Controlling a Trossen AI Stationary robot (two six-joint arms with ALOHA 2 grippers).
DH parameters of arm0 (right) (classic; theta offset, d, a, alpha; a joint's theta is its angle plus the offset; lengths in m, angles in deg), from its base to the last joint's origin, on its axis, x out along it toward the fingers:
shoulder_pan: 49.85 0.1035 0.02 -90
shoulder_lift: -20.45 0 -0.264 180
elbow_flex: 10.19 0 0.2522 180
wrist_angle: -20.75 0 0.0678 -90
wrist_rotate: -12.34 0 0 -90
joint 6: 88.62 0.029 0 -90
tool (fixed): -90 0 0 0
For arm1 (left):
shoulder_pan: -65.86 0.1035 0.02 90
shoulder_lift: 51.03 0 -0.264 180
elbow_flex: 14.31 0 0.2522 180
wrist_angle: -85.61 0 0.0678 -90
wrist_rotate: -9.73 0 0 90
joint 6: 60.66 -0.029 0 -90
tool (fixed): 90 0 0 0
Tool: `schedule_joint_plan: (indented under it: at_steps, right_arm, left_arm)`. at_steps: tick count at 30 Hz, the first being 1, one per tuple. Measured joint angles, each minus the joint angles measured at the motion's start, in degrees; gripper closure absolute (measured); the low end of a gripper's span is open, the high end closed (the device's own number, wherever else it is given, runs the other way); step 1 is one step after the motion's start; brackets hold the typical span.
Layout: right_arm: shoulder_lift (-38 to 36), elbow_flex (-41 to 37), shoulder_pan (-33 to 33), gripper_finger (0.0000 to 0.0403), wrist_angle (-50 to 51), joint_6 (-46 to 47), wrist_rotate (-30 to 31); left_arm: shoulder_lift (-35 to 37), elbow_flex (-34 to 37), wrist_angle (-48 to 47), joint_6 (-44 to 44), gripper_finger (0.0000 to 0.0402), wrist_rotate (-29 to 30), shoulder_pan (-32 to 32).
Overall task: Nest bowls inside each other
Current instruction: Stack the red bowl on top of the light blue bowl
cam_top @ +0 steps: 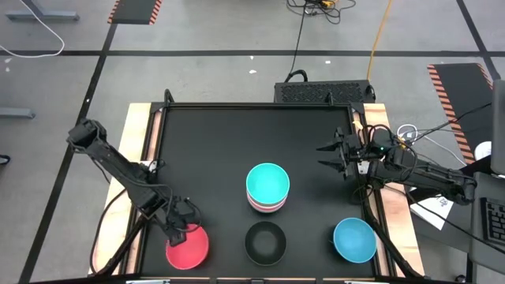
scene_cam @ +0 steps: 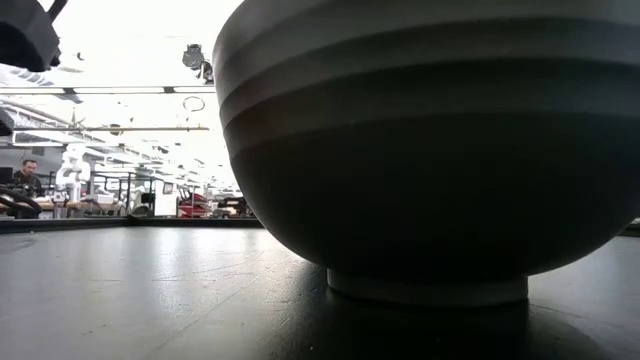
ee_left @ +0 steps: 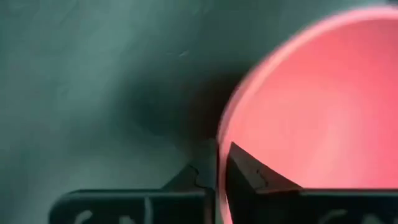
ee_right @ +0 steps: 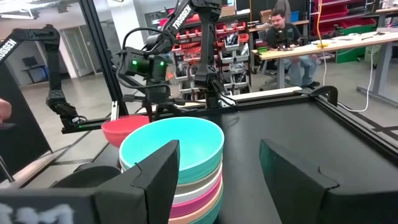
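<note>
- The left claw is at the pink-red bowl, which sits at the near-left of the black desk, left of the black bowl.
- In the left wrist view its fingers are pinched together on the pink-red bowl's rim, 1 inside the wall and 1 outside.
- The black bowl stands on the desk directly in front of the stack of bowls, apart from it.
- The stack stands near the desk's middle, a turquoise bowl on top; pink, white and salmon rims show beneath it in the right wrist view.
- The blue bowl sits to the right of the black bowl, well apart from it.
- The right claw hovers to the right of the stack, fingers spread wide and holding nothing.
</note>
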Motion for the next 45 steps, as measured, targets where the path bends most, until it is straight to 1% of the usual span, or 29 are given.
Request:
schedule_joint_plan:
  at_steps: [5,9,11,14,18,20,23,26,29,33,35,41,45]
  right_arm:
    - [0.0,0.0,0.0,0.0190,0.2,-0.1,-1.3]
    - [0.0,0.0,0.0,0.0190,1.3,-0.3,-1.3]
    - [0.0,0.0,0.0,0.0190,1.3,-0.3,-1.3]
    - [0.0,0.0,0.0,0.0190,1.3,-0.3,-1.3]
    - [0.0,0.0,0.0,0.0190,1.3,-0.3,-1.3]
    - [0.0,0.0,0.0,0.0190,1.3,-0.4,-1.3]
    - [0.0,0.0,0.0,0.0190,1.3,-0.8,-1.3]
    - [0.0,0.0,0.0,0.0190,1.3,-1.0,-1.3]
    - [0.0,0.0,0.0,0.0190,1.3,-1.1,-1.3]
    - [0.0,0.0,0.0,0.0190,1.6,-1.0,-1.3]
    - [0.0,0.0,0.0,0.0190,1.6,-1.0,-1.2]
    - [0.0,0.1,0.0,0.0190,3.0,-1.2,-1.2]
    - [0.0,0.1,0.0,0.0190,4.4,-1.2,-1.2]
  left_arm:
    - [-1.2,0.0,7.4,-3.1,0.0393,0.6,1.7]
    - [-0.2,0.0,12.2,-6.0,0.0392,3.6,3.4]
    - [0.4,-0.6,12.7,-8.0,0.0393,5.1,4.4]
    - [1.3,-2.4,12.6,-11.6,0.0396,5.9,6.8]
    - [1.4,-7.6,12.5,-18.7,0.0396,6.4,11.7]
    - [1.4,-11.5,10.2,-22.5,0.0397,6.2,14.6]
    - [1.1,-18.7,1.5,-27.7,0.0397,6.3,19.4]
    - [-0.5,-27.1,-7.8,-32.8,0.0397,6.4,24.2]
    - [-3.5,-35.3,-13.2,-37.1,0.0397,6.0,28.4]
    - [-9.8,-45.8,-18.9,-42.7,0.0397,2.8,32.3]
    - [-13.5,-51.2,-21.6,-43.9,0.0397,1.8,34.1]
    - [-26.5,-66.2,-29.7,-49.1,0.0397,-1.6,38.5]
    - [-34.1,-77.7,-39.2,-50.9,0.0397,-2.2,40.3]
